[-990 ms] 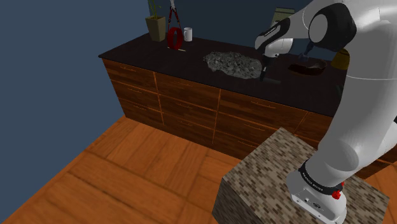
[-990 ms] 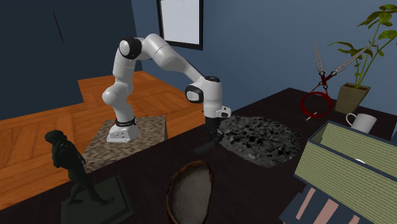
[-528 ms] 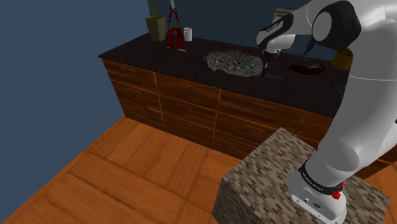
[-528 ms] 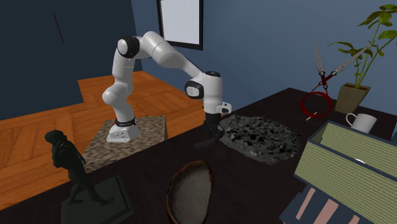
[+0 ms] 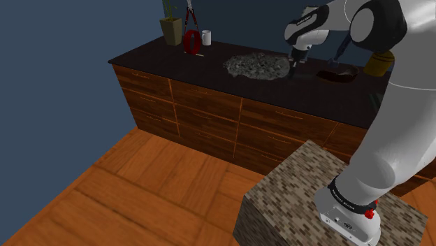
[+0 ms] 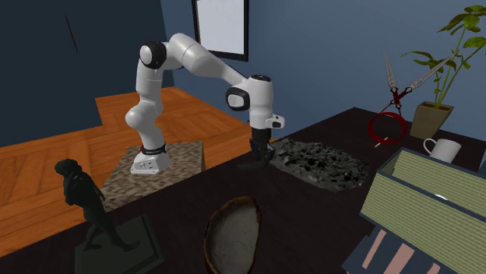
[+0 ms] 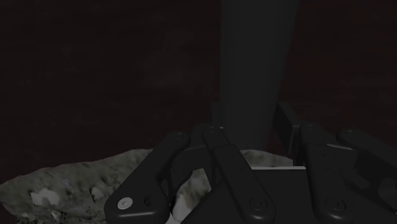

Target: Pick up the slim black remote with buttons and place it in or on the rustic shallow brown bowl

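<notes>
My black gripper (image 6: pixel 260 152) is shut on the slim black remote (image 6: pixel 251 165), which hangs a little above the dark countertop (image 5: pixel 209 70). In the shoulder view the gripper (image 5: pixel 294 61) hovers by the grey rocky mat (image 5: pixel 254 66), with the shallow brown bowl (image 5: pixel 337 75) just to its right. In the second exterior view the bowl (image 6: pixel 232 233) lies nearer the camera than the gripper. In the wrist view the remote (image 7: pixel 257 70) runs as a dark slab away from the gripper (image 7: pixel 267 159), clasped between the fingers (image 7: pixel 222 172).
The grey rocky mat (image 6: pixel 319 165) lies beside the gripper. A dark figurine (image 6: pixel 86 202) stands near the bowl. A green box (image 6: pixel 428 194), white mug (image 5: pixel 206 37), red shears (image 5: pixel 191 38) and potted plant (image 5: pixel 171 28) stand along the counter. A yellow object (image 5: pixel 377 64) sits behind the bowl.
The gripper has risen with the remote, lifting it off the counter, and the hand has gone almost straight up.
</notes>
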